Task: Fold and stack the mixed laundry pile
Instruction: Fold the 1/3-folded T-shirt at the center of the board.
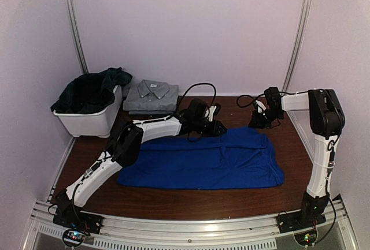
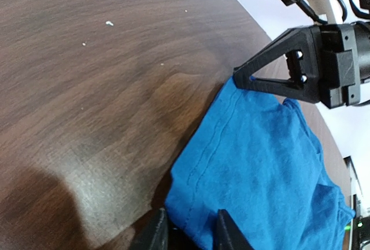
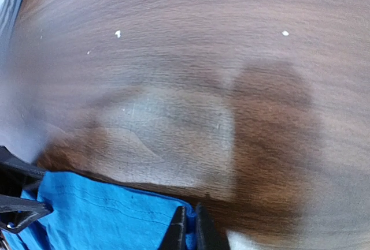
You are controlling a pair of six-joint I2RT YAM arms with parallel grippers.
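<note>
Basket (image 1: 87, 123) holds heaped dark green garments (image 1: 89, 91); blue T-shirt (image 1: 231, 157) lies outside it.

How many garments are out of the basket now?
2. Blue T-shirt spread flat mid-table; folded grey shirt at the back, right of the white basket. Dark clothes fill the basket; more may be hidden there or under the grey shirt.

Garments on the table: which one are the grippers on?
The blue T-shirt, spread flat mid-table, left gripper and right gripper at its far hem; the grey shirt lies folded behind.
</note>
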